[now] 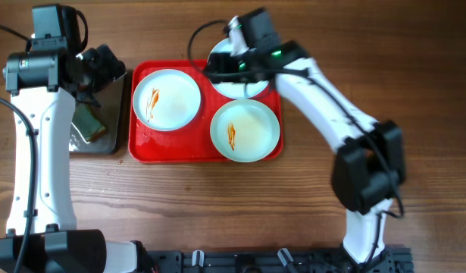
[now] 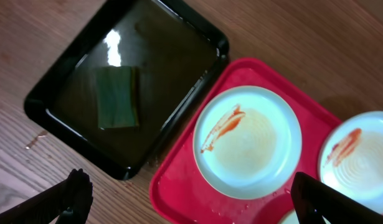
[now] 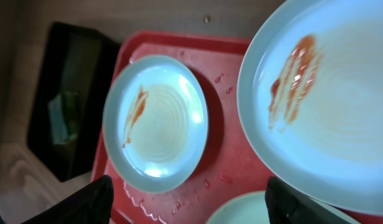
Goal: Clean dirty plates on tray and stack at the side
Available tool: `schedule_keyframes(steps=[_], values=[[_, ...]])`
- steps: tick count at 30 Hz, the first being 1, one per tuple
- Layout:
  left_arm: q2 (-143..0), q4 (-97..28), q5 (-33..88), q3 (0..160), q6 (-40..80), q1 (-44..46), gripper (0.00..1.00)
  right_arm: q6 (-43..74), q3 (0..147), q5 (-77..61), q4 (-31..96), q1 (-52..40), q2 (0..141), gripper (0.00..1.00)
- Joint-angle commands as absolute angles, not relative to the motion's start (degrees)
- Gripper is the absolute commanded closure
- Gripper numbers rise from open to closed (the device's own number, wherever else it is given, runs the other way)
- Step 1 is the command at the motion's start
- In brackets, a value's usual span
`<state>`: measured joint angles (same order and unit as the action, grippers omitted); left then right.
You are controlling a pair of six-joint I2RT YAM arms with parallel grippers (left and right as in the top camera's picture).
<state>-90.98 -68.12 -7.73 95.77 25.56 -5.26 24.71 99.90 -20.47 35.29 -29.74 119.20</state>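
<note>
- Slippage is the main hazard: droplets lie on the floor of the tray (image 1: 145, 148) and red smears on the plates, so a plate taken by a wet rim could slide out of a grip.
- All three plates sit on the tray: the left plate (image 1: 166, 98), the front-right plate (image 1: 245, 130), and the rear plate (image 1: 236, 87), which is partly under the right arm. Each shows orange-red streaks. None is wiped, and none is stacked at the side.
- The right tool (image 3: 188, 202) has its fingers spread wide with nothing between them, and it hovers over the rear plate. The plates lie close together, so an off-centre descent could knock one against its neighbour.
- The left tool (image 2: 197, 202) is also wide and empty. It sits above the line where the black pan (image 2: 166, 62) meets the tray.
- The green sponge (image 2: 118, 96) lies flat in the pan, not grasped. The pan floor gleams as if wet, so a soaked sponge may drip when carried across.
- The table (image 1: 217, 205) is brown wood-grain board, with the pan just beside the tray's left edge. No part of the room beyond the table is shown.
</note>
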Motion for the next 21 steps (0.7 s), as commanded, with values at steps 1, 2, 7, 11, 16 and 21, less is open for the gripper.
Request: schedule_keyframes(steps=[1, 2, 7, 11, 16, 21], values=[[-92.66, -68.27, -11.44, 96.47, 27.94, -6.39, 0.0, 28.64, 100.6, -13.5, 32.82, -34.52, 123.24, 0.38], [-92.92, -68.55, -11.4, 96.33, 27.94, -6.79, 0.0, 28.73, 100.6, -12.19, 32.25, -35.29, 123.87, 0.39], [-95.07, -69.3, -10.96, 95.57, 27.9, -8.19, 0.0, 29.15, 100.62, -8.36, 29.02, -37.87, 127.26, 0.5], [-97.47, -69.32, -10.09, 95.57, 27.86, -8.16, 0.0, 28.91, 100.62, -6.0, 27.16, -38.09, 129.93, 0.52], [-99.79, -70.46, -9.39, 95.57, 27.99, -8.27, 0.0, 29.23, 100.62, -5.5, 23.18, -39.46, 133.36, 0.65], [-102.72, -71.24, -4.64, 95.55, 30.74, -11.68, 0.0, 30.7, 100.6, -2.55, 21.98, -40.14, 135.52, 0.85]])
